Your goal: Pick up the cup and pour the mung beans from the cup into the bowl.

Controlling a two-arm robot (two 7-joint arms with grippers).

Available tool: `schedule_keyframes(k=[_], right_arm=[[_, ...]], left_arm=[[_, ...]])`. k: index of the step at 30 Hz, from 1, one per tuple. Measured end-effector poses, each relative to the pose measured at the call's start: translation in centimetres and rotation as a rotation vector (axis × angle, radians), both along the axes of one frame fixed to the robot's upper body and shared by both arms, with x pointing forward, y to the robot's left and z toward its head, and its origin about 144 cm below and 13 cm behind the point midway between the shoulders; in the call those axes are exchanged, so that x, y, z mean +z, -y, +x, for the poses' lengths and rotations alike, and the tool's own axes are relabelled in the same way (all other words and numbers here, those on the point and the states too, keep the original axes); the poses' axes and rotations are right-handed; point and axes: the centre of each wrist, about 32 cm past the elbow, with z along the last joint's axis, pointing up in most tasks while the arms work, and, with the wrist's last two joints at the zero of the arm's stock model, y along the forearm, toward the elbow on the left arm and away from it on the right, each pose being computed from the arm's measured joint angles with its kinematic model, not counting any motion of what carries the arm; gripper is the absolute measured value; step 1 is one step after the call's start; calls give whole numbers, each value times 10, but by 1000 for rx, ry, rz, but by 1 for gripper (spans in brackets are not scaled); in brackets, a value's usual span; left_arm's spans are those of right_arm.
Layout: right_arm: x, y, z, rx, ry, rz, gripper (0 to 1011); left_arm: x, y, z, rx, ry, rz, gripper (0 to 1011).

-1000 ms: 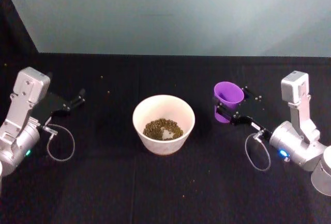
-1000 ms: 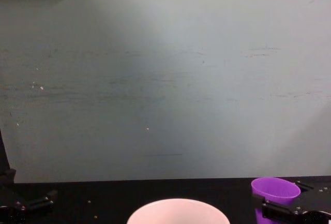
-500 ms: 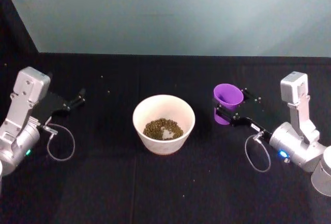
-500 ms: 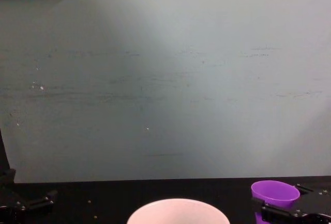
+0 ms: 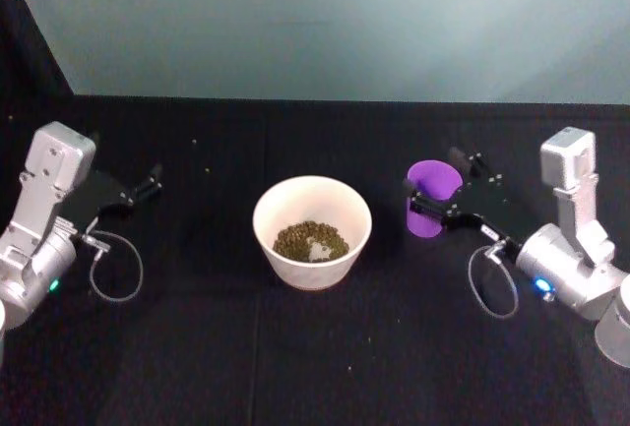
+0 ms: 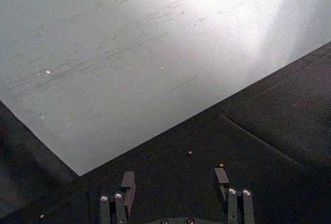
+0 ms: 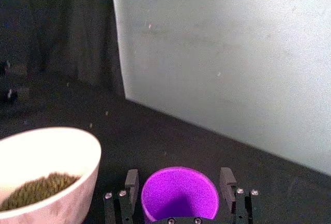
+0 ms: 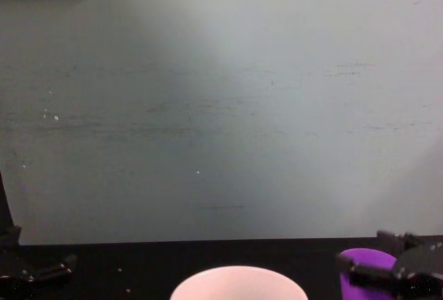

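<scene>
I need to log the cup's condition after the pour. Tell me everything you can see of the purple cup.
The cup is a small, bright purple, smooth plastic-looking tumbler without a handle. It stands upright on the black table, right of the bowl and apart from it. Its inside looks empty. The right gripper has a finger on each side of it, with narrow gaps visible.

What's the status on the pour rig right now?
Right gripper open, fingers either side of the cup, cup upright on table. Left gripper open, parked left. Mung beans in bowl. Nothing in the way.
</scene>
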Motion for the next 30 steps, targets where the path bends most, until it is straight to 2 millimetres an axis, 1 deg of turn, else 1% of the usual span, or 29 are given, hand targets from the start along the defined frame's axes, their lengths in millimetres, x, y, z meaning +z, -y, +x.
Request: schedule_keyframes(k=[3, 7, 8, 12, 14, 18, 21, 25, 30], right_arm=[[7, 1, -4, -12, 18, 18, 1003], [25, 3, -15, -58, 67, 45, 1003], [30, 4, -20, -89, 81, 49, 1003], [38, 7, -29, -169, 102, 46, 1003], [43, 11, -36, -241, 110, 33, 1003], [43, 16, -43, -363, 110, 0, 1003], [38, 20, -47, -473, 107, -24, 1003], [30, 26, -47, -556, 101, -37, 1002], [21, 31, -45, -595, 104, -35, 1003]], left_arm=[[0, 0, 0, 0, 0, 0, 1000], [0, 0, 0, 0, 0, 0, 1000], [0, 0, 0, 0, 0, 0, 1000], [0, 0, 0, 0, 0, 0, 1000], [0, 0, 0, 0, 0, 0, 1000], [0, 0, 0, 0, 0, 0, 1000], [0, 0, 0, 0, 0, 0, 1000], [0, 0, 0, 0, 0, 0, 1000], [0, 0, 0, 0, 0, 0, 1000]])
